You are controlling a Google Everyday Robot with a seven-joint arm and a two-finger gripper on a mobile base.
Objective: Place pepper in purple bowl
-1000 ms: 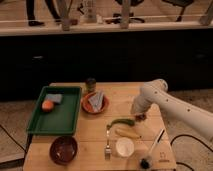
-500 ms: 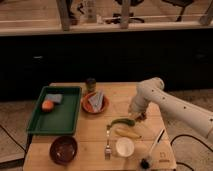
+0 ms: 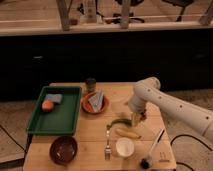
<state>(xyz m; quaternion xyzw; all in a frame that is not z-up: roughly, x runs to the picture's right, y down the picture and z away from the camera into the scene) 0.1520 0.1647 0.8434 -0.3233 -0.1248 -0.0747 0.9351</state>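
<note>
Gripper [image 3: 136, 120] low at right end of pepper [image 3: 118, 122]; grasp state cannot be told. Pepper lies on surface [image 3: 90, 126], just beside banana [image 3: 129, 133], well apart from purple bowl [image 3: 63, 149]. Risk: crowding banana may be snagged instead.

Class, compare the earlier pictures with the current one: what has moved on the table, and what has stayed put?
The arm has swung slightly left, bringing the hand close beside the pepper. Whether it has taken hold cannot be told. The pepper, the purple bowl, the green tray, the white cup and the fork stayed where they were.
</note>
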